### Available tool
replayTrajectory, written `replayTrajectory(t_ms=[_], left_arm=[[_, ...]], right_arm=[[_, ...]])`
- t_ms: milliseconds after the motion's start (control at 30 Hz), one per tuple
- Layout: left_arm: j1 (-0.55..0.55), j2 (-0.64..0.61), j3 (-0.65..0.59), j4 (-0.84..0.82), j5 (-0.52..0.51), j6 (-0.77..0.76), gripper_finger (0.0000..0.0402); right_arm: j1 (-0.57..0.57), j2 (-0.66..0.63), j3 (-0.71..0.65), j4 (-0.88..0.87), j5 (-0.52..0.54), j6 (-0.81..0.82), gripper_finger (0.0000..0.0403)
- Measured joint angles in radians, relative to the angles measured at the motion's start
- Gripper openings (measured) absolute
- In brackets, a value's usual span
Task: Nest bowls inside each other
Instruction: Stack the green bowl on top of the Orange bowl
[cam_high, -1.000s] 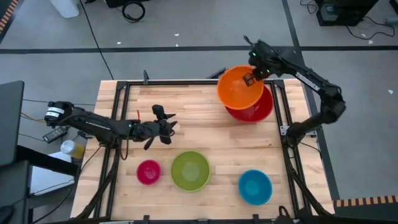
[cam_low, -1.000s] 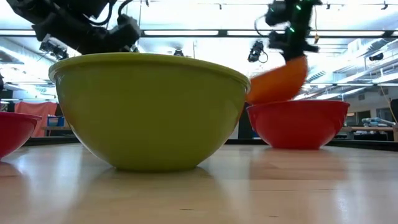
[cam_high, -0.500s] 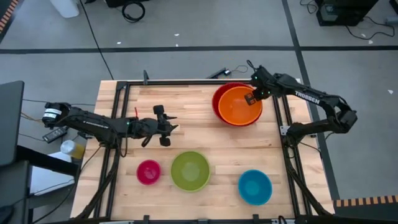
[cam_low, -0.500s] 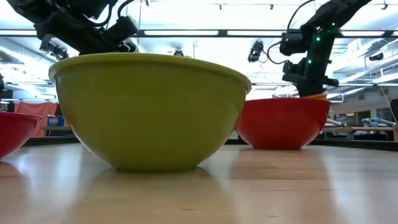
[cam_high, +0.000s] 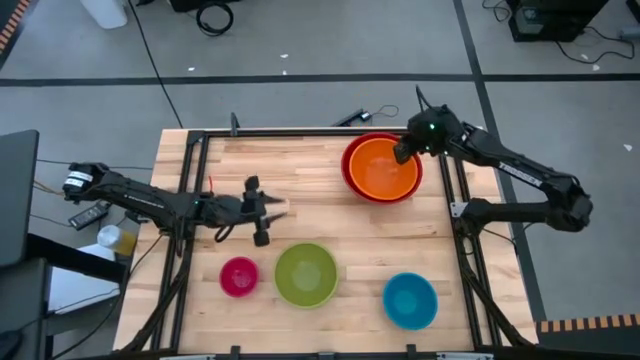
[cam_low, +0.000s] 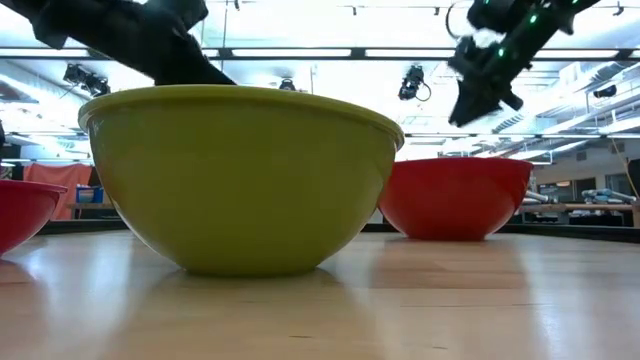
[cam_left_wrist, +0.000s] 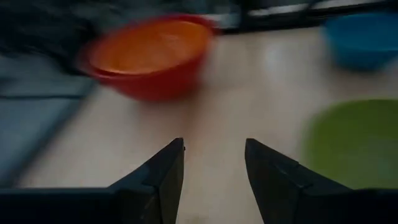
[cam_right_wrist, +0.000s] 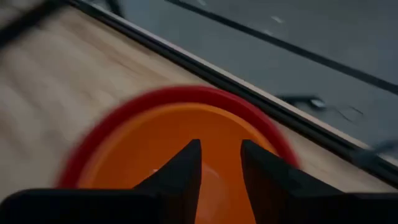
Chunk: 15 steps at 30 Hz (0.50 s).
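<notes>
An orange bowl (cam_high: 382, 170) sits nested inside the red bowl (cam_high: 350, 175) at the table's far right; the low view shows only the red bowl (cam_low: 455, 196). My right gripper (cam_high: 404, 151) hovers open above the pair's far right rim, with nothing between its fingers (cam_right_wrist: 221, 163). My left gripper (cam_high: 262, 210) stands open over the middle left of the table, also holding nothing (cam_left_wrist: 214, 155). Along the near edge stand a small pink bowl (cam_high: 238, 276), a green bowl (cam_high: 306, 274) and a blue bowl (cam_high: 410, 300), each on its base.
A black frame (cam_high: 300, 131) runs along the table's far edge and down both sides. Bare wood lies between the red bowl and the near row of bowls. In the low view the green bowl (cam_low: 240, 180) fills the foreground.
My right gripper has brought the tilted orange bowl down into the red bowl and let go of it. The orange bowl now sits level inside the red one. My left gripper has rolled about its own axis, staying roughly in place.
</notes>
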Motion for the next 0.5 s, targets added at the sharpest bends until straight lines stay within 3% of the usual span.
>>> replayTrajectory(t_ms=[133,233,367,500], left_arm=[[-0.004,0.087,0.0,-0.01,0.195,-0.164,0.0173],[-0.011,0.144,0.0,0.015,0.214,-0.254,0.0173],[-0.012,0.199,0.0,0.03,0.219,-0.412,0.0173],[-0.01,0.232,0.0,0.037,0.286,-0.438,0.0174]], right_arm=[[0.099,-0.024,0.0,0.06,-0.009,0.048,0.0123],[0.183,-0.02,0.0,0.099,0.007,0.069,0.0122],[0.28,0.014,-0.001,0.126,0.104,0.078,0.0122],[0.329,0.059,-0.002,0.135,0.154,0.078,0.0122]])
